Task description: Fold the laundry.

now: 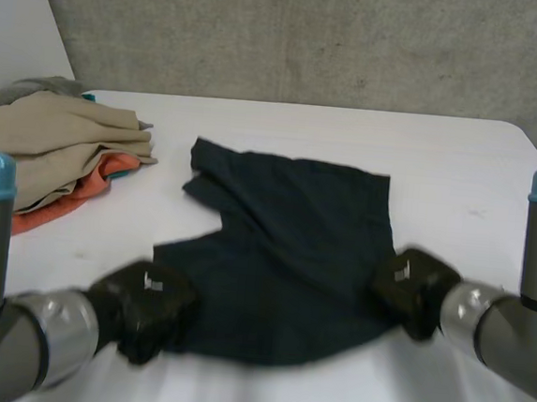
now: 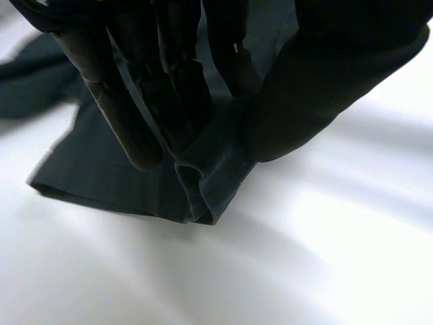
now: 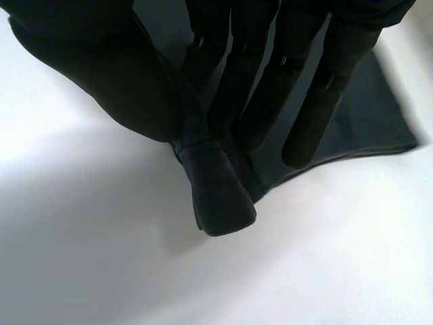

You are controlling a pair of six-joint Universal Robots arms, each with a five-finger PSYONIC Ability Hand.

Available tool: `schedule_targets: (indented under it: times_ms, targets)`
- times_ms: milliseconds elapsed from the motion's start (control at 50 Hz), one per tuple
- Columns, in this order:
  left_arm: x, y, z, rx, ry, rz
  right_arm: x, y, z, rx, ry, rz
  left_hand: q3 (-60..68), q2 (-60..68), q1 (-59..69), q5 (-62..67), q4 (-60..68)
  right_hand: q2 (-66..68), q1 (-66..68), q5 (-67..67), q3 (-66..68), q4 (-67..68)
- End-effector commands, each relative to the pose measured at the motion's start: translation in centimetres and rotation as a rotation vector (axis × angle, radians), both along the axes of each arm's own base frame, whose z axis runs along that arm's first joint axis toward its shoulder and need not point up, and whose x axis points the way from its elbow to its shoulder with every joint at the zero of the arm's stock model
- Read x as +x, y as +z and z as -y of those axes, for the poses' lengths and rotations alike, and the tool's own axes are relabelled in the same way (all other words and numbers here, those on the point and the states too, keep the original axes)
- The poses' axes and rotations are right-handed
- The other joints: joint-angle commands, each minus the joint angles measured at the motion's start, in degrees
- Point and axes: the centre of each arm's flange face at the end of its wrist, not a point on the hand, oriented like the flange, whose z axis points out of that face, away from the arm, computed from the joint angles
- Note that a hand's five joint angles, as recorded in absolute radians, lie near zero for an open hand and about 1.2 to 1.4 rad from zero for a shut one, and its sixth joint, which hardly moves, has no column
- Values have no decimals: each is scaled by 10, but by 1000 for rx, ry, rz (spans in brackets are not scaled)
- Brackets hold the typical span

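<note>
A dark teal garment (image 1: 288, 250) lies spread on the white table (image 1: 459, 171). My left hand (image 1: 146, 308) is at the garment's near left corner, and its fingers (image 2: 122, 115) and thumb pinch a fold of the cloth's hem (image 2: 203, 183). My right hand (image 1: 412, 284) is at the near right corner, where its thumb (image 3: 101, 81) and fingers pinch a bunched bit of cloth (image 3: 216, 196). Both pinched corners are a little off the table.
A pile of other laundry (image 1: 57, 150), beige on top with orange beneath, sits at the table's far left. A grey wall stands behind the table. Bare table surface lies to the right of the garment and in front of it.
</note>
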Motion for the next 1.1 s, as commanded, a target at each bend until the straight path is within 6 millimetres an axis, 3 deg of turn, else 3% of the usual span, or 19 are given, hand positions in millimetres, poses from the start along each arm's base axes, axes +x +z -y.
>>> schedule_targets:
  times_ms: [20,80,120,160,300,480,640,780,1100]
  targets:
    - [3,2,-31,107,-52,82,-11,-2,-25,104,75,-62,111,113,138,125,110,119,166,114,117,112]
    - [0,0,-14,42,-28,90,-9,-3,-17,71,45,-14,71,73,99,85,71,119,166,114,117,112]
    - [-1,0,-3,5,-10,102,-8,-4,-11,58,8,25,-303,-301,-275,-289,-303,119,166,114,117,112]
    - [0,0,15,-50,20,111,-8,-6,-7,56,-19,59,-589,-587,-562,-575,-590,119,166,114,117,112]
    - [-3,5,79,-203,101,-13,-5,-14,-2,53,-59,111,-589,-587,-562,-575,-590,119,166,114,117,112]
    - [-15,-9,151,-206,74,-238,-1,-27,3,38,-75,147,-176,-174,-148,-162,-176,119,166,114,117,112]
    - [-26,-42,194,-212,57,-246,3,-38,2,56,-77,156,-208,-207,-181,-194,-209,119,166,114,117,112]
    - [-37,-60,213,-283,26,-236,4,-46,1,83,-76,144,-271,-269,-243,-257,-271,119,166,114,117,112]
    - [-53,-84,230,-345,7,-192,1,-48,5,86,-91,144,-212,-210,-185,-198,-213,119,166,114,117,112]
